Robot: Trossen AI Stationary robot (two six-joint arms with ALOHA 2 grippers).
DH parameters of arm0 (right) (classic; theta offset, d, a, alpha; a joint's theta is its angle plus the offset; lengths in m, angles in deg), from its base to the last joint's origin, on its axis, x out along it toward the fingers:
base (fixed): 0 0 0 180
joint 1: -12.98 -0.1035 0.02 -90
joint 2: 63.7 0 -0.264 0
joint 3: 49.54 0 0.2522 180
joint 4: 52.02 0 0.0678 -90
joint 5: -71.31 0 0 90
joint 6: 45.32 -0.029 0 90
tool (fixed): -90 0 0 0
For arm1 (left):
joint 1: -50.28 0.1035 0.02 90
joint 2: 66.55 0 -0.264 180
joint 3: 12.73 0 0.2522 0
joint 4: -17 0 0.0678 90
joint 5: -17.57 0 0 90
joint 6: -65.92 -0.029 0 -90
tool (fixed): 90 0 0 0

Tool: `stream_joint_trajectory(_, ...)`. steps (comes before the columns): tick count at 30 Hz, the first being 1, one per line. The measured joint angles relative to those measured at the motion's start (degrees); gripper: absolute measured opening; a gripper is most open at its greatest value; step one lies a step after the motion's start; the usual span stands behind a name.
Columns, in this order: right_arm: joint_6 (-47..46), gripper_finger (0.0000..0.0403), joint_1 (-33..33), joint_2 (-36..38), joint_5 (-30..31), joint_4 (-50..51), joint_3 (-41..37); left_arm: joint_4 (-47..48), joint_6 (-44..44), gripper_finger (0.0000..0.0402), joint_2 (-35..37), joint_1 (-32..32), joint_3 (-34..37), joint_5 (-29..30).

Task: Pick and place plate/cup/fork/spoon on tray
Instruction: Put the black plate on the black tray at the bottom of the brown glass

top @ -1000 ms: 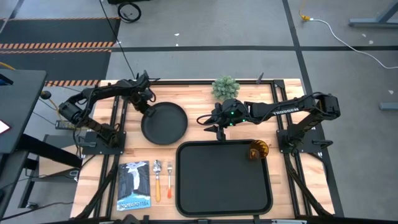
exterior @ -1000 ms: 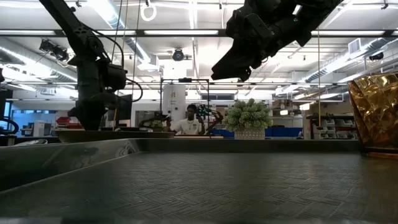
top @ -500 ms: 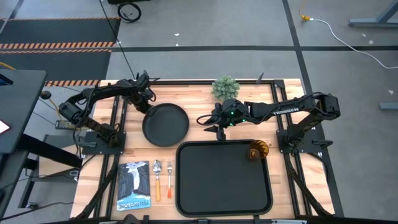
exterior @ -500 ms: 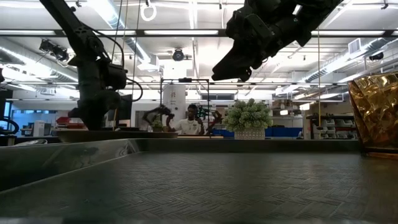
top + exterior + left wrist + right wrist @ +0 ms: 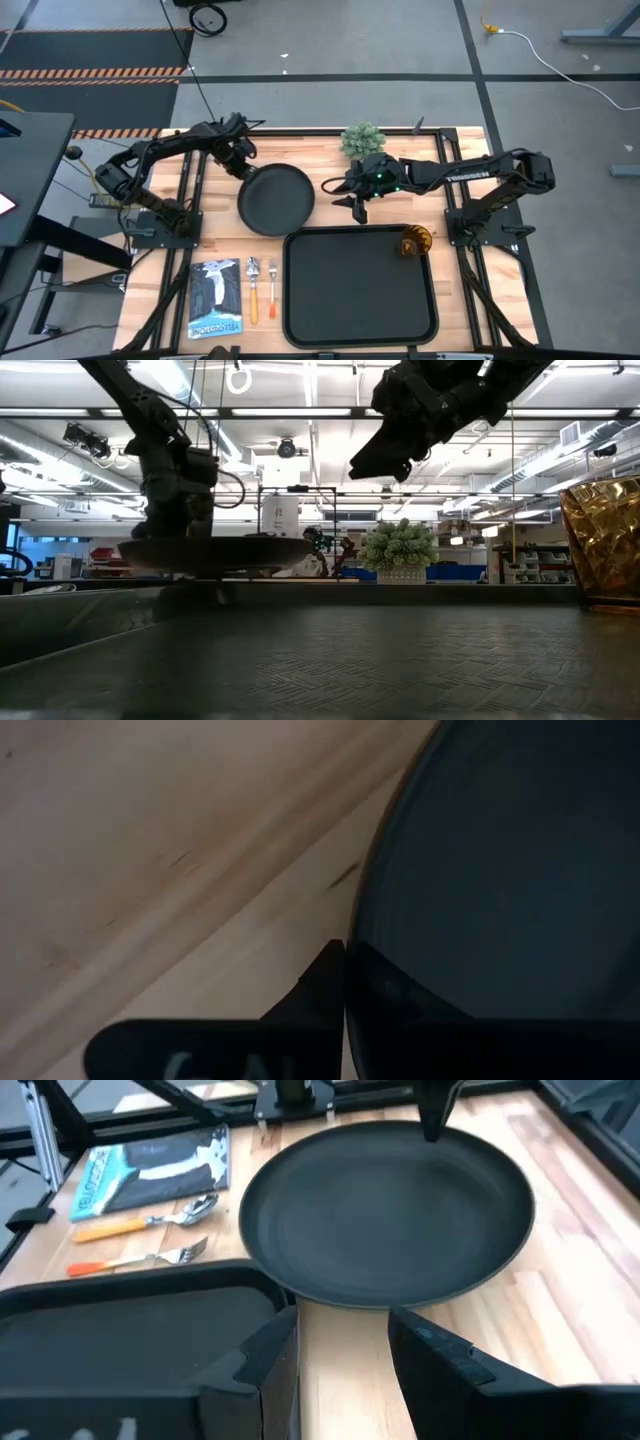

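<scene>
The round black plate (image 5: 275, 198) hangs over the wood just beyond the black tray (image 5: 360, 300). My left gripper (image 5: 243, 162) is shut on its far left rim. The plate also shows in the low view (image 5: 215, 552) and the right wrist view (image 5: 390, 1215). My right gripper (image 5: 357, 203) is open and empty above the table, right of the plate; its fingers show apart in the right wrist view (image 5: 340, 1342). The amber cup (image 5: 415, 241) stands in the tray's far right corner. The spoon (image 5: 252, 287) and fork (image 5: 272, 284) lie left of the tray. My left gripper pinches the plate's raised rim (image 5: 358, 952) at its far left side, one finger (image 5: 318, 988) outside the rim and the other over the plate's inner face. The fingers come slanting down from the table's far left. The plate hangs about level, lifted off the table.
A blue-and-black packet (image 5: 215, 298) lies left of the spoon near the front edge. A small green plant (image 5: 363, 138) stands at the table's far edge, behind my right arm. Seen from above, the plate's edge meets the tray's far left corner.
My left gripper has gone up and toward the table's right edge, still shut on the plate. The plate has risen off the table and shifted right, toward the tray's far left corner. My right gripper has drawn back a little toward the right.
</scene>
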Motion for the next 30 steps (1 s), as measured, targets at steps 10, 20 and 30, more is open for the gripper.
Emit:
stream_joint_trajectory(10,0.4,0.0162,0.3,6.3,4.2,6.0,0.0,0.8,6.2,0.0011,0.0,-10.3,-4.2,1.8)
stream_joint_trajectory(20,3.8,0.0162,0.3,9.6,5.7,7.4,0.0,2.9,14.5,0.0011,0.0,-21.6,-9.7,7.1)
stream_joint_trajectory(30,4.6,0.0162,-2.6,13.3,10.0,13.4,-1.1,4.1,27.2,0.0011,-5.0,-36.7,-17.3,12.0)
